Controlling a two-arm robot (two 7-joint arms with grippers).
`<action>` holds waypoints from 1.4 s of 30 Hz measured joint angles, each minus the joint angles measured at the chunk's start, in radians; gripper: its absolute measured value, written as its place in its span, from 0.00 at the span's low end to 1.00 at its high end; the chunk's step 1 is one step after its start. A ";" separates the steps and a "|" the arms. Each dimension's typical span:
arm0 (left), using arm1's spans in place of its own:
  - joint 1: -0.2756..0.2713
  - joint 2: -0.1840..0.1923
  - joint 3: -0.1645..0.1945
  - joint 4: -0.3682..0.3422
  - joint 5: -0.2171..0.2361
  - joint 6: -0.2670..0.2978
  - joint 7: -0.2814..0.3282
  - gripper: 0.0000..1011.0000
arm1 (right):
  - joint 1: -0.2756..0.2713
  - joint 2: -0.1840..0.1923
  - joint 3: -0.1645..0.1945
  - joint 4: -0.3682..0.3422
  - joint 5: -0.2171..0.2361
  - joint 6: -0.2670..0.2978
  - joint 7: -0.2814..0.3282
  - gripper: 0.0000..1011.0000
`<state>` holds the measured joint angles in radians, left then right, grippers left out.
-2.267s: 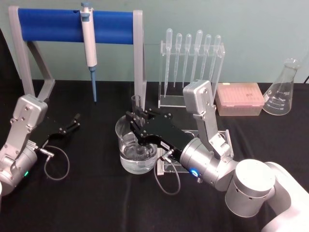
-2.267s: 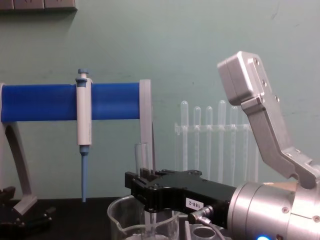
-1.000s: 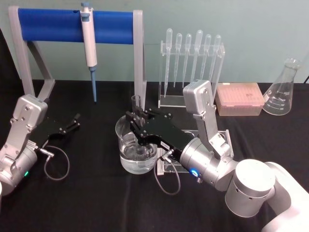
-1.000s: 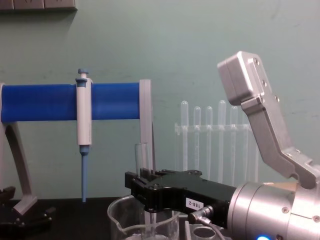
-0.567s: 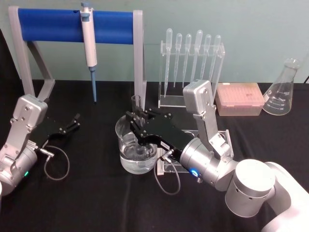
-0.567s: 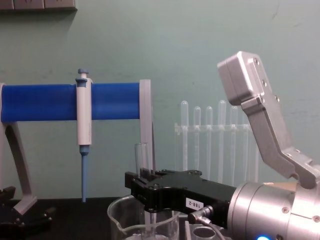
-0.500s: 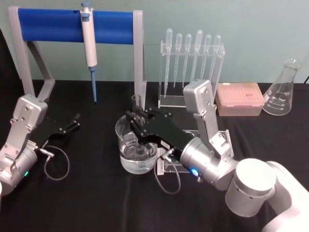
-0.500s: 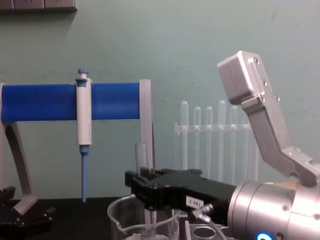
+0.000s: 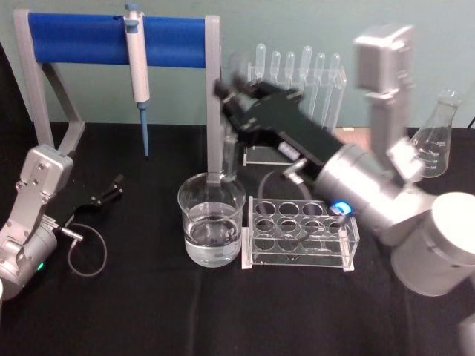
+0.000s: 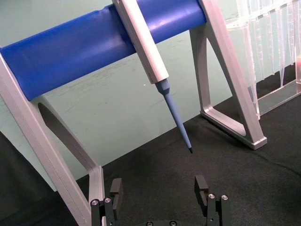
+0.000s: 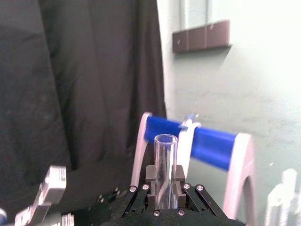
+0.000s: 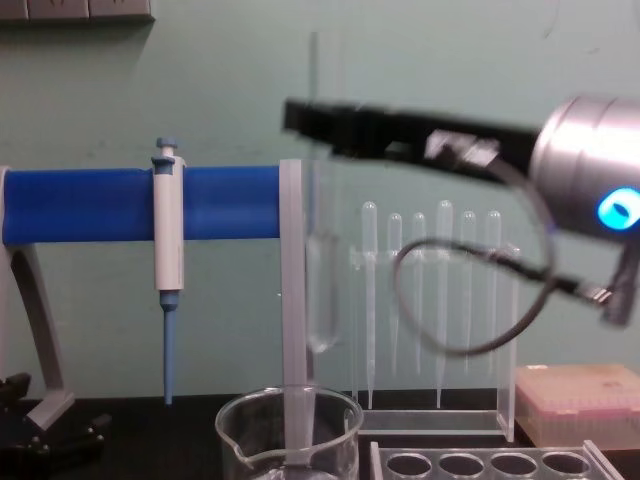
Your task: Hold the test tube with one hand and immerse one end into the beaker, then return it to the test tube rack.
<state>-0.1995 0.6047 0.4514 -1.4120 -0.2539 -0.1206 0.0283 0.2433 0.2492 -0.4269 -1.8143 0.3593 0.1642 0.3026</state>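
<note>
The right gripper (image 12: 322, 118) clamps the upright test tube (image 12: 322, 290), whose rounded end hangs above the beaker (image 12: 288, 428), clear of it. The tube rack (image 9: 300, 233) stands just right of the beaker. The left gripper (image 10: 160, 194) rests open, well apart.

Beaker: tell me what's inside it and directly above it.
The beaker holds clear liquid in its lower part. Above it hangs the test tube, clear of the rim, gripped by the right pincer. The beaker's base is cut off in the chest view.

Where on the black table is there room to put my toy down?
Bare black tablecloth lies in front of the clear glass beaker and clear tube rack. The back is crowded: blue-barred pipette stand, clear dropper rack, pink tip box.
</note>
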 joint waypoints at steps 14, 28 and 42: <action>0.000 0.000 0.000 0.000 0.000 0.000 0.000 0.99 | -0.144 0.130 0.148 -0.094 0.054 0.024 -0.047 0.22; 0.000 0.000 0.000 0.000 0.000 0.000 0.000 0.99 | -0.162 0.115 0.128 0.031 0.038 -0.040 -0.034 0.22; 0.000 0.000 0.000 0.000 0.000 0.000 0.000 0.99 | -0.148 0.101 0.105 0.083 0.007 -0.066 -0.017 0.22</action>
<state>-0.1995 0.6047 0.4513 -1.4120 -0.2539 -0.1206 0.0283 0.0951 0.3499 -0.3219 -1.7314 0.3658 0.0985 0.2856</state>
